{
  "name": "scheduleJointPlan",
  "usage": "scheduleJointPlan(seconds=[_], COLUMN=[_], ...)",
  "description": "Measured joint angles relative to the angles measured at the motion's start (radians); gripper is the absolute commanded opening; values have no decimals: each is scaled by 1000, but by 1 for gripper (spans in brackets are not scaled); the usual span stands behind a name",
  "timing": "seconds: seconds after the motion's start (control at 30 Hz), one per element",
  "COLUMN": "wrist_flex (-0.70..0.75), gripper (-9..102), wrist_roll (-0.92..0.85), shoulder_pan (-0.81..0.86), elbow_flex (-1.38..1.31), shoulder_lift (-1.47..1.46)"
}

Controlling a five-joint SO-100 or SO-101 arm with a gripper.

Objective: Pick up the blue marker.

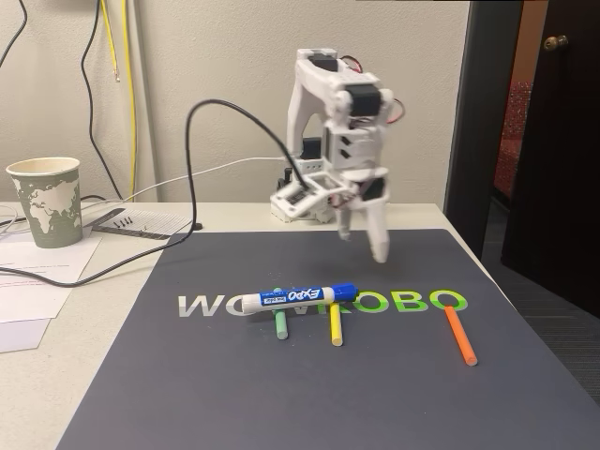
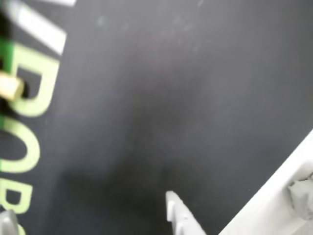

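Mat (image 2: 146, 98) nearest wrist; blue marker (image 1: 295, 296) beyond.

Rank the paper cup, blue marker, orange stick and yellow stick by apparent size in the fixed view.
1. Paper cup, though it sits farther back.
2. Blue marker.
3. Orange stick.
4. Yellow stick, partly hidden behind the marker.

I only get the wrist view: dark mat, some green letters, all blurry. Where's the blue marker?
Observer: In the fixed view the blue marker lies flat across the mat's lettering, nearer the camera than the gripper.
Operator: Is the gripper touching it?
Observer: No, it hangs above the mat, holding nothing.
Operator: Anything close to the marker?
Observer: A green stick and a yellow stick poke out from beneath it; an orange stick lies apart to the right.
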Motion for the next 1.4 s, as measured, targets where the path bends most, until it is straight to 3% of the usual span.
scheduleJointPlan(seconds=[0.4, 0.73, 1.07, 1.4], wrist_flex=[17, -58, -247, -339], gripper=[34, 27, 30, 36], wrist_roll=[-71, -74, -31, 25], shoulder_pan=[183, 278, 273, 239], elbow_flex=[0, 0, 20, 23], shoulder_lift=[37, 58, 57, -5])
